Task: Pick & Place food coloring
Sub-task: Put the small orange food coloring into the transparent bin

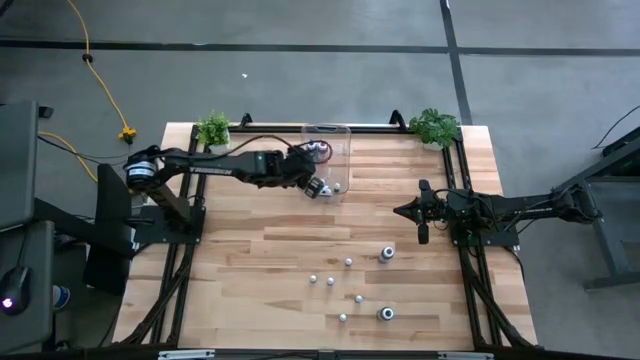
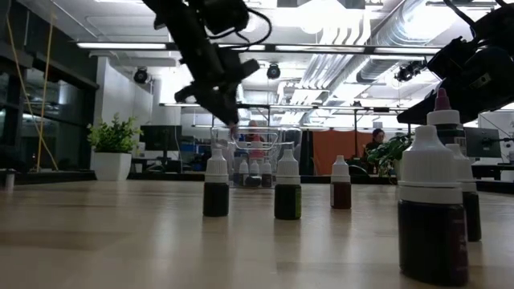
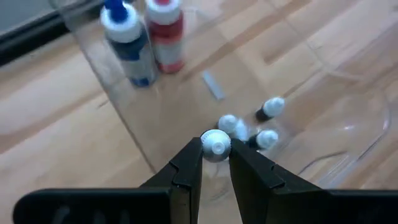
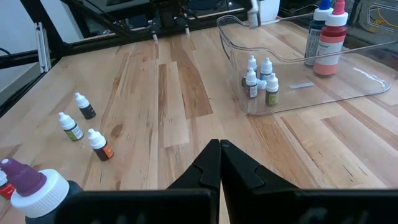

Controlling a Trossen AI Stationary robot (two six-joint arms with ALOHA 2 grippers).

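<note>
Left gripper (image 3: pixel 216 163), clamped on one small white-capped bottle (image 3: pixel 216 144), hovers over the clear bin (image 1: pixel 341 160), which holds several bottles; roughly seven bottles (image 1: pixel 349 263) remain on the table (image 1: pixel 250 260); right gripper (image 4: pixel 220 163) waits with fingers together.

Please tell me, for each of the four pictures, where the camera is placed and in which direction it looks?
High: overhead, straight down on the table; both arms show.
Low: table height, across bottles to the bin; left arm above.
Left wrist: above the bin, down past the left gripper gripping a small bottle.
Right wrist: across the table past the shut right gripper.
Shared: the bin.
</note>
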